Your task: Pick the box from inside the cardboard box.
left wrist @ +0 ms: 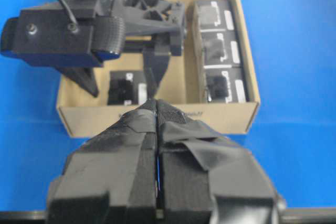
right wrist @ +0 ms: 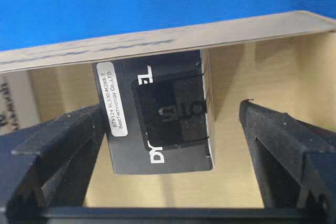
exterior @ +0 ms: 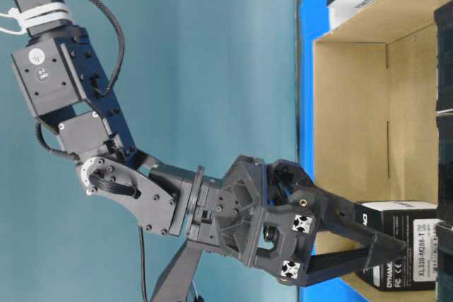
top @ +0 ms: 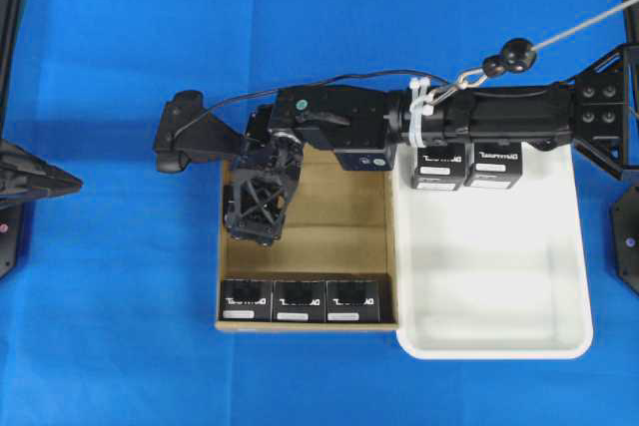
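Right now I have the right gripper (right wrist: pixel 168 145) spread wide and reaching down into the cardboard box (top: pixel 339 202), with one black box (right wrist: pixel 157 114) standing between its fingers (right wrist: pixel 58 140). In the right wrist view the left finger is right up at its edge; there is a gap only on the right. That box sits against the carton wall. Its white label strip reads "XL330-M288-T" and "Co.,LTD"; big white letters "DY" and "L" show around a darker square patch on the face. From the table-level view I can read "XL330-M288-T" on the strip again, with "DYNAM" beside it on the same box (exterior: pixel 400 245).

Overhead, three more black boxes (top: pixel 300 300) stand in a row along the near wall of the carton, each with a white strip too small to read. Two others (top: pixel 467 167) sit in the white tray (top: pixel 499 341), just beside the carton on the blue desk (top: pixel 100 346), partly under the right arm.

My left gripper (left wrist: pixel 156 109) is pressed together, holding nothing, outside the carton.
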